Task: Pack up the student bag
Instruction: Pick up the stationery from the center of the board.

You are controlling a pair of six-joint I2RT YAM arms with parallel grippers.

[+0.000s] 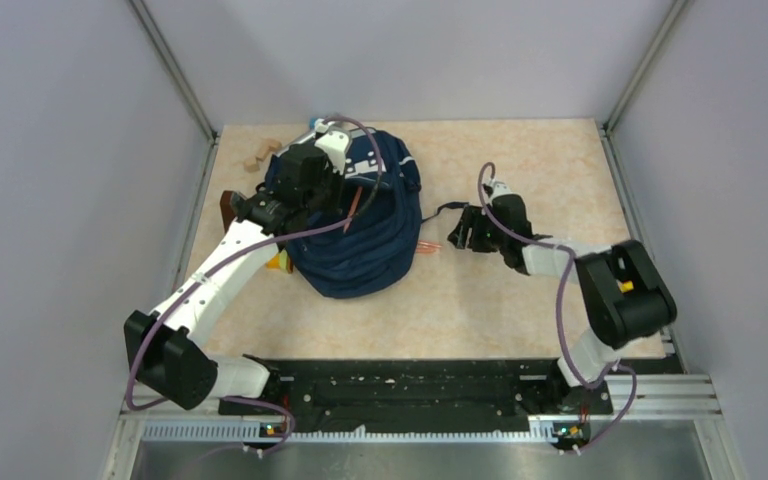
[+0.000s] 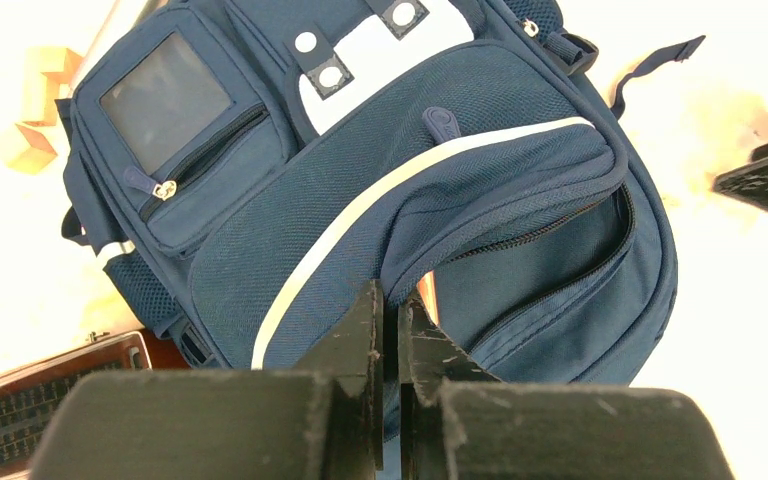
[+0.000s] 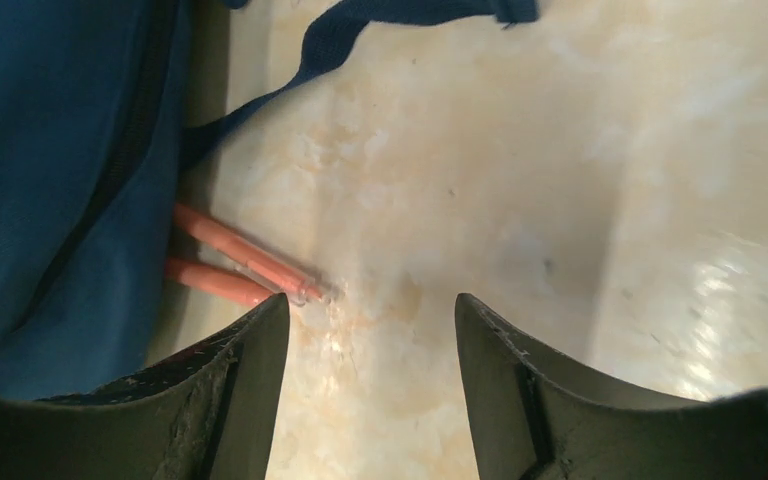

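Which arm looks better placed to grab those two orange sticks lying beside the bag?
The right. The right gripper, open, hovers just beside the orange sticks on the table; the left gripper is shut on the bag, pinching its fabric.

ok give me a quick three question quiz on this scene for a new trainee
1. True or false: the right gripper is shut on the two orange sticks.
2. What is the left gripper pinching? A the fabric of the student bag; B a water bottle; C a pencil case.
3. Fill the gap: the orange sticks poke out from under the edge of the ___.

Key
1. False: its jaws stand open beside them.
2. A.
3. student bag.
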